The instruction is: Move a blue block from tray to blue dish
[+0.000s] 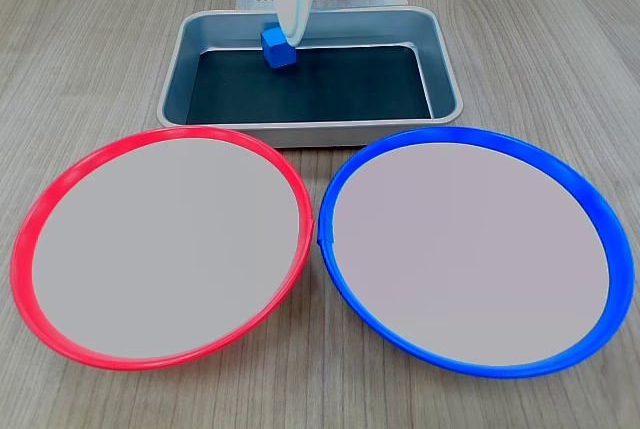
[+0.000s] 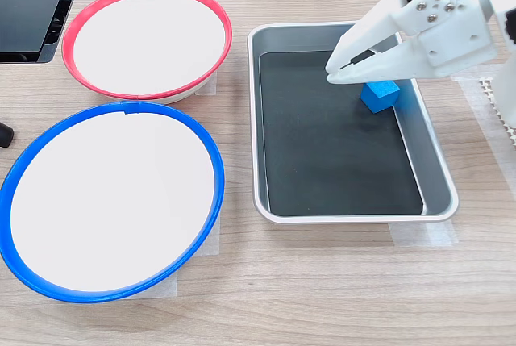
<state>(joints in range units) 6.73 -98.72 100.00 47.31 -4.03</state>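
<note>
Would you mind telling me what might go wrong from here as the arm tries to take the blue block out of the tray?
1. The blue block looks tilted beside the tray wall, so the gripper may pinch only a corner and drop it.
2. The wall leaves little room, so a finger could catch it.
3. The red dish nearly touches the blue dish; a loose release could land wrongly.

Bright, even light; soft shadows.

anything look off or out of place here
Nothing stands out. The blue block is in the tray by its edge, under the gripper, and looks slightly tilted. The blue dish and red dish are upright with nothing in them. Nothing looks spilled or damaged.
</note>
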